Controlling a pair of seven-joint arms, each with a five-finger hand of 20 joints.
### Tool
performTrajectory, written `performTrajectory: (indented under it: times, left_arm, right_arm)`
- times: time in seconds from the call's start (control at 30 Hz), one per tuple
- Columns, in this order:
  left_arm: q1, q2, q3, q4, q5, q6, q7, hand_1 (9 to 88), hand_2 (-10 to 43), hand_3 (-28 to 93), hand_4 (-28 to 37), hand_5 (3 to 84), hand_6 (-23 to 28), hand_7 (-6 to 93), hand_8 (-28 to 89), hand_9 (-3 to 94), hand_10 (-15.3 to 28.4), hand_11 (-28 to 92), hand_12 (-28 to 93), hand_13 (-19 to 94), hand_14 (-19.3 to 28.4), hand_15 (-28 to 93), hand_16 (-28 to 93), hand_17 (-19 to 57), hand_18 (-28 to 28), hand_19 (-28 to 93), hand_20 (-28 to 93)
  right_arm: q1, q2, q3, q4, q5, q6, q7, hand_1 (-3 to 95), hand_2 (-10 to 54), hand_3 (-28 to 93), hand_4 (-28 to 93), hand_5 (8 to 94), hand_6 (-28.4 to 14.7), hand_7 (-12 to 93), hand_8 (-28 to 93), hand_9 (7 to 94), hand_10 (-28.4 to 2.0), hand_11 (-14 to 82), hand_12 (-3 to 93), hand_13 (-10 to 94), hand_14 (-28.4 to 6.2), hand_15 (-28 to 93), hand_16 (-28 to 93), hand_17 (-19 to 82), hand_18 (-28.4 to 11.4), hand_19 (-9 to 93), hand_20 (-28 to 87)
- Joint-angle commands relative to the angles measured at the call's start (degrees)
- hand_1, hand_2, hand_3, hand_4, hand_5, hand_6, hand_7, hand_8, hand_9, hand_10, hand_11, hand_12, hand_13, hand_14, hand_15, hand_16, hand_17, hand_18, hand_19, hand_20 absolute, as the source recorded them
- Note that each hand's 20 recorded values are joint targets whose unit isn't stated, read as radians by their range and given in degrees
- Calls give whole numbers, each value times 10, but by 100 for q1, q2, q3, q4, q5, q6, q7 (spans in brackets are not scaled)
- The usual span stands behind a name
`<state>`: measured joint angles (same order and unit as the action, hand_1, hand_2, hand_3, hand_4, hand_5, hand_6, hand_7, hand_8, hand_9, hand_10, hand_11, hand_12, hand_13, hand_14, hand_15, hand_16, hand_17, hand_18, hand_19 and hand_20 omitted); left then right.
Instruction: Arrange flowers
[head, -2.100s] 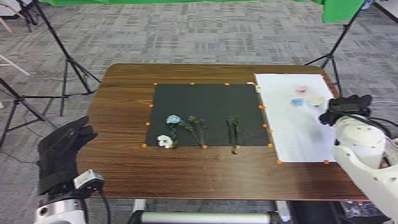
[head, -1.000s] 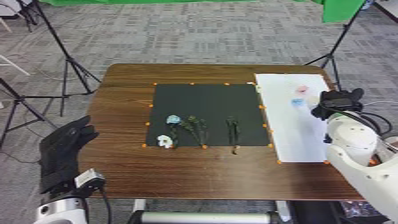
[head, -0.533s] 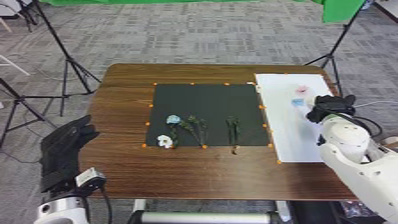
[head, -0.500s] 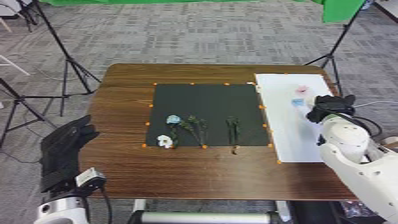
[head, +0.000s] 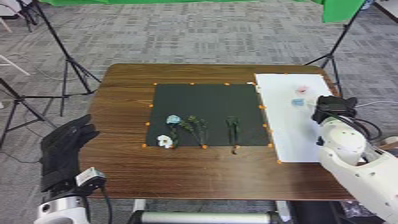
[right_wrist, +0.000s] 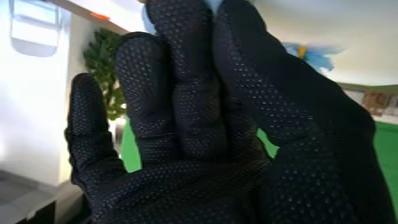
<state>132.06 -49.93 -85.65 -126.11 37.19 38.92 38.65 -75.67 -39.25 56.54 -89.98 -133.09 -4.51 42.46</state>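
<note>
On the white sheet's right side, my right hand (head: 335, 107) is beside a pale flower partly hidden by the glove. A blue flower (head: 298, 102) and a pink flower (head: 302, 89) lie farther left on the sheet. In the right wrist view the right hand (right_wrist: 191, 125) has its fingers extended, the thumb close to them; a blue flower (right_wrist: 318, 56) shows beyond the thumb, and light blue bits peek out behind the fingertips. The black mat holds a light blue flower (head: 173, 119), a white flower (head: 164, 141) and green stems (head: 233, 131). My left hand (head: 64, 147) rests open off the table's left side.
The black mat (head: 204, 97) lies mid-table, with the white sheet (head: 302, 145) to its right and orange markers along their edges. Brown wood (head: 195, 175) forms the near part of the table. Black tripod legs stand behind both sides.
My right hand has moved left from the table's right edge, over the pale flower's place, then shifted slightly back right. The left hand and the flowers on the mat have stayed put.
</note>
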Motion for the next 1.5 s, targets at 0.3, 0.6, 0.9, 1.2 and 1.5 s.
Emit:
performTrajectory:
  times: [0.3,0.6,0.9,1.2,1.5]
  left_arm:
    - [70,-58,-17,-12,51,-36,-18,290,51,830,-150,532,170,198,-100,425,248,515,132,333,284,844,-231,-40,241,549,463]
    - [152,23,-47,-57,-40,33,27,289,51,829,-149,532,170,198,-100,425,248,515,132,334,284,844,-231,-40,242,548,464]
    - [154,-38,-65,-57,69,-8,-102,289,51,829,-151,532,170,198,-100,424,247,515,131,333,284,843,-231,-40,241,548,463]
    - [177,23,-30,-65,-2,24,-71,288,51,827,-151,531,170,197,-100,424,248,514,131,333,284,843,-231,-40,241,548,463]
    - [60,117,4,-32,-40,5,-32,288,52,825,-152,531,170,196,-99,424,247,514,132,332,284,844,-231,-40,242,548,463]
  right_arm:
    - [25,369,61,-119,-175,864,80,568,-95,776,-283,782,0,336,47,889,-49,172,397,614,-66,639,388,89,-249,684,255]
    - [-256,483,522,-855,-56,910,-374,563,-95,789,-283,787,-1,330,56,891,-51,168,412,614,-67,634,404,89,-250,684,252]
    - [-88,248,487,-1778,445,473,-1294,557,-95,796,-283,785,0,333,56,888,-53,169,417,609,-66,632,411,85,-248,680,251]
    - [682,-281,-428,-2054,665,165,-1925,556,-95,799,-283,785,-1,333,53,885,-54,171,418,606,-67,634,409,84,-246,678,252]
    - [1692,-1182,-1732,-1615,547,354,-2052,555,-95,800,-283,784,1,338,50,884,-52,172,416,605,-67,636,409,84,-245,677,253]
